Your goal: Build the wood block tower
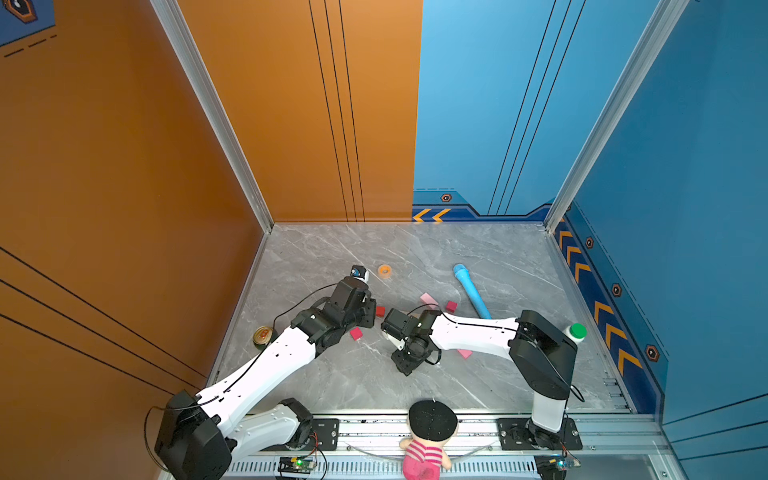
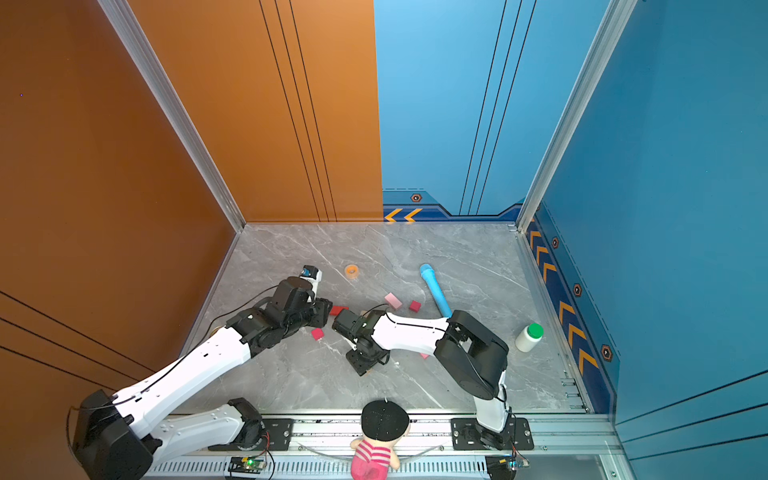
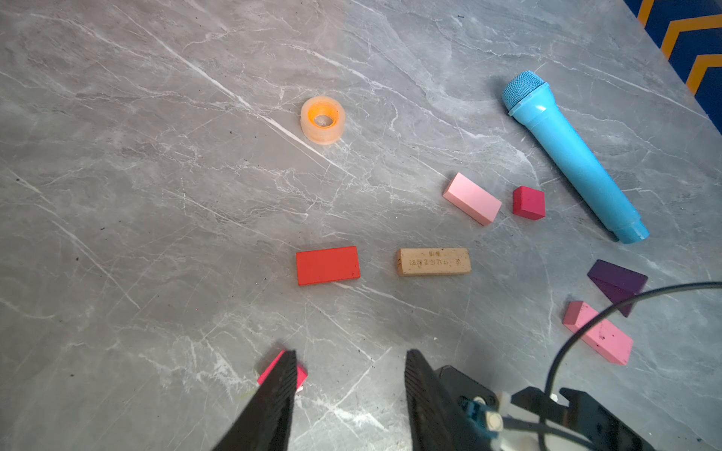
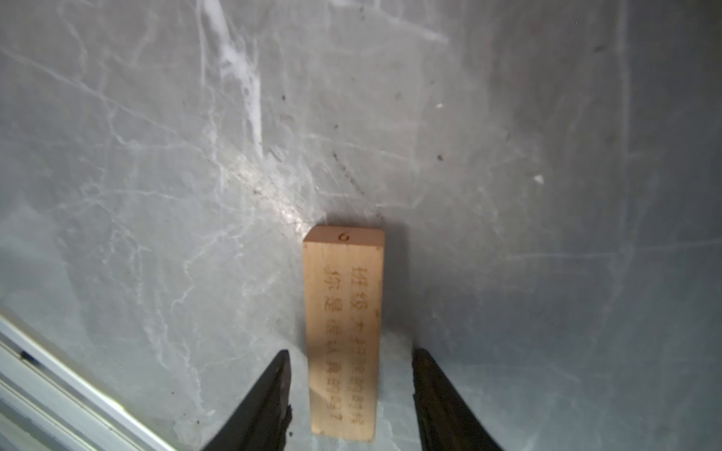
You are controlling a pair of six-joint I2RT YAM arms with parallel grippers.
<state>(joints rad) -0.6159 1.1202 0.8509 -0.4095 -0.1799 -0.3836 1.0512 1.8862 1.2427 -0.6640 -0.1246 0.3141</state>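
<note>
Currently the blocks lie apart, each flat on the grey table (image 3: 156,195).
Right gripper (image 4: 349,351): jaws apart, straddling a tan slab (image 4: 344,312), a gap on either side.
Left gripper (image 3: 349,353): jaws apart, empty. A magenta cube (image 3: 301,375) sits partly behind one finger.
Red brick (image 3: 327,265) and second tan slab (image 3: 433,261) lie side by side, apart.

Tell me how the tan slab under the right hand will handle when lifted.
The tan slab looks like solid, flat-sided wood: probably stiff, light, unlikely to roll. The right hand straddles its narrow width, so the flat sides should grip squarely. Its bare engraved face probably isn't slippery.
</note>
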